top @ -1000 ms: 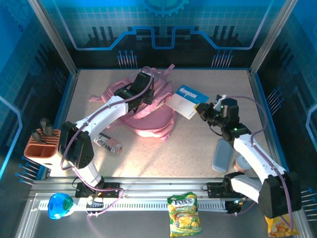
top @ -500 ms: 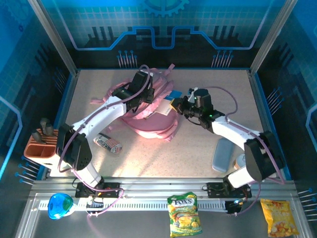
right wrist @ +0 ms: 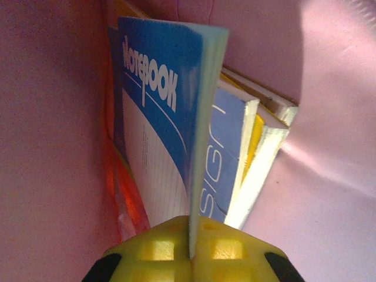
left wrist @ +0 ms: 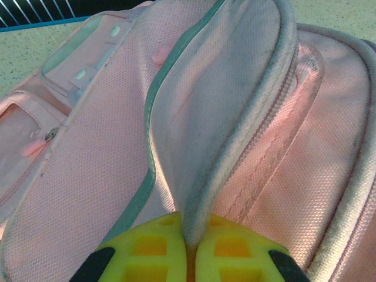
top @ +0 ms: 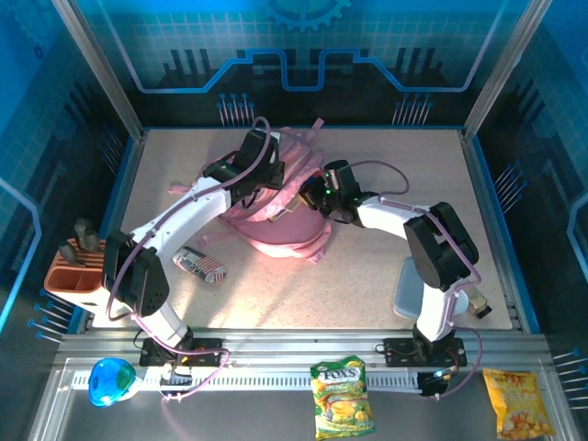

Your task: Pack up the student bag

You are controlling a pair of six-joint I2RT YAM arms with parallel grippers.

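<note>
The pink student bag (top: pixel 287 237) lies at the table's back centre. Its opening rim (left wrist: pixel 247 117) is pinched upright between the yellow fingers of my left gripper (left wrist: pixel 191 249), which is shut on that edge (top: pixel 268 179). My right gripper (top: pixel 314 195) reaches into the opening from the right. In the right wrist view it (right wrist: pixel 191 249) is shut on the edge of a blue notebook (right wrist: pixel 154 141), which stands inside the bag's pink lining (right wrist: pixel 53 117) next to other books (right wrist: pixel 252 141).
A striped pouch (top: pixel 200 266) lies left of the bag. An orange holder (top: pixel 78 271) stands at the left edge and a grey case (top: pixel 411 289) at the right. A candy bag (top: pixel 342 397), a yellow snack bag (top: pixel 519 415) and a blue object (top: pixel 110 379) sit on the front rail.
My right arm has swung left, carrying the blue notebook from beside the bag into its opening. The left gripper has kept its hold on the bag's edge.
</note>
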